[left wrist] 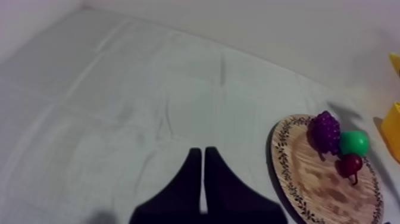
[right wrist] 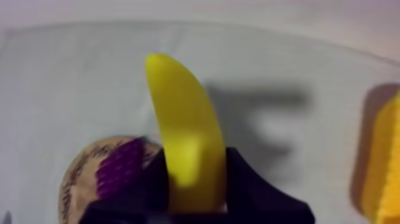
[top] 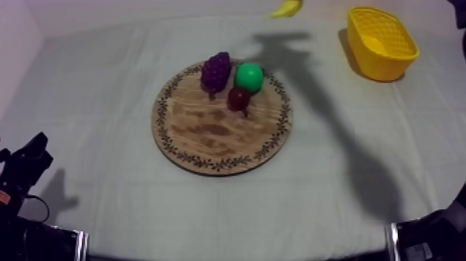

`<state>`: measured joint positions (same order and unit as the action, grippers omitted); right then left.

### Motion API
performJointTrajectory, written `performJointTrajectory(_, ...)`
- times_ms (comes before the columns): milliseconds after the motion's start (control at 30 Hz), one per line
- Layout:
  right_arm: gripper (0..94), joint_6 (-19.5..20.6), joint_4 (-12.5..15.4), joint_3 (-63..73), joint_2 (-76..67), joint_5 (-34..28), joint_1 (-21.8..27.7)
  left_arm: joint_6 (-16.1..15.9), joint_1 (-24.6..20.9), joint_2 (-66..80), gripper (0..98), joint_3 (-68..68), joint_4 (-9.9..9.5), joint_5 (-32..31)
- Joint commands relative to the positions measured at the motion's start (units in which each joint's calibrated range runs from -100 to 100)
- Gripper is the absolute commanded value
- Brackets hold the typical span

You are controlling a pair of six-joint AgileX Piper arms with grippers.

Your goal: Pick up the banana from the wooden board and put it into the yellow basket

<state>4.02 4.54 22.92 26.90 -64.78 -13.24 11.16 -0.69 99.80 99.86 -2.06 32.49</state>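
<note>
High over the far part of the table hangs the yellow banana, with my right gripper shut on it; its black fingers press its lower half. The round wooden board lies mid-table below, to the banana's left. The yellow basket stands at the far right, apart from the banana. My left gripper rests low at the near left, its fingers together as a narrow wedge, holding nothing.
On the board's far side sit a purple bunch of grapes, a round green fruit and a small red fruit. Bare cloth lies between board and basket.
</note>
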Motion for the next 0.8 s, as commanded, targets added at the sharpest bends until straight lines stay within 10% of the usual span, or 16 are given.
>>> performJointTrajectory(0, 23.5, -0.54, 0.15, 0.89, 0.54, -0.06, 6.28, 0.0, 0.0, 0.03, 0.1, 0.03, -0.01, 0.01)
performJointTrajectory(767, 23.4, -5.02, -1.07, 3.41, 8.09, -0.78, 22.24, 0.0, 0.0, 0.03, 0.1, 0.03, -0.01, 0.01)
